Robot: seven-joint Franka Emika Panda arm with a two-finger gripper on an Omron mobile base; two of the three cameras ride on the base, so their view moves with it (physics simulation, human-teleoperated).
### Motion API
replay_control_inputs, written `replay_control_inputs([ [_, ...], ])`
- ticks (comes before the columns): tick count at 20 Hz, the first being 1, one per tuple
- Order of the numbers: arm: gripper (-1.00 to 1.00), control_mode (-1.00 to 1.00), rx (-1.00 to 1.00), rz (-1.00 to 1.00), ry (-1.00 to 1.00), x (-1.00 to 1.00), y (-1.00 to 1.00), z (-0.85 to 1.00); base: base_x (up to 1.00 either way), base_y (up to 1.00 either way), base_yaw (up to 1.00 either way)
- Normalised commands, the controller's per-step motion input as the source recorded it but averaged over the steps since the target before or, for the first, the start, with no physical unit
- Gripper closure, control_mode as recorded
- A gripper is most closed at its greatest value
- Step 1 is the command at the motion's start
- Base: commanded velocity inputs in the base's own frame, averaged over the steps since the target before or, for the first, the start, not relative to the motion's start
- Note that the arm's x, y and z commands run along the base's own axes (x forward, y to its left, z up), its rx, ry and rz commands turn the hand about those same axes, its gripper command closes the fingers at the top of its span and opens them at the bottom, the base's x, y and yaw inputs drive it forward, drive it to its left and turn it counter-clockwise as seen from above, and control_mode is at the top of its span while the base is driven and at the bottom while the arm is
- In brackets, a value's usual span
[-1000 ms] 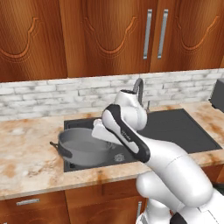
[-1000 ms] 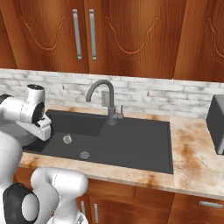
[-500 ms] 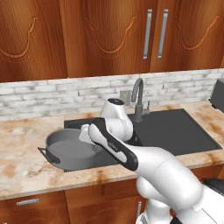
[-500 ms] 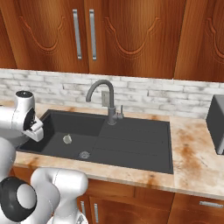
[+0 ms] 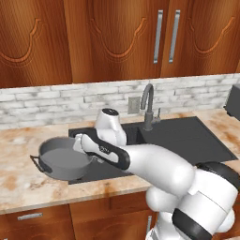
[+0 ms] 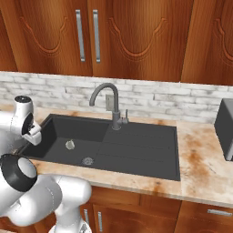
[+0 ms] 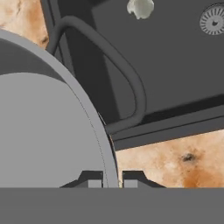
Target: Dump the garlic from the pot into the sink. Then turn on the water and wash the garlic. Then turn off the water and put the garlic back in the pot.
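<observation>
Already the pot (image 5: 64,159) had swung left, out from over the basin, and hung empty at the left rim of the sink (image 5: 187,136) — over the desk's (image 5: 18,178) front-left stretch. The claw (image 7: 112,178) was pinching the pot's rim, one fingertip on each side of the wall. The garlic (image 6: 70,144) lay on the basin floor, just beside the drain (image 6: 87,160) — so the dump looked done. Next, by my reading, came setting the pot down and reaching for the faucet (image 6: 110,103).

Wooden upper cabinets (image 6: 136,36) with metal handles, whitish brick backsplash (image 6: 173,98), mottled tan stone counter (image 6: 205,164).
</observation>
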Motion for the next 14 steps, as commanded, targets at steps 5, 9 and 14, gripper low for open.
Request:
replay_control_inputs([
  [5,1.0,-1.0,-0.01,0.0,0.12,0.02,0.42,-0.05,0.0,0.0,0.0],
  [9,1.0,-1.0,-0.04,0.0,0.06,0.06,0.4,-0.12,0.0,0.0,0.0],
  [14,1.0,-1.0,-0.11,0.0,0.0,0.0,0.3,-0.27,0.0,0.0,0.0],
])
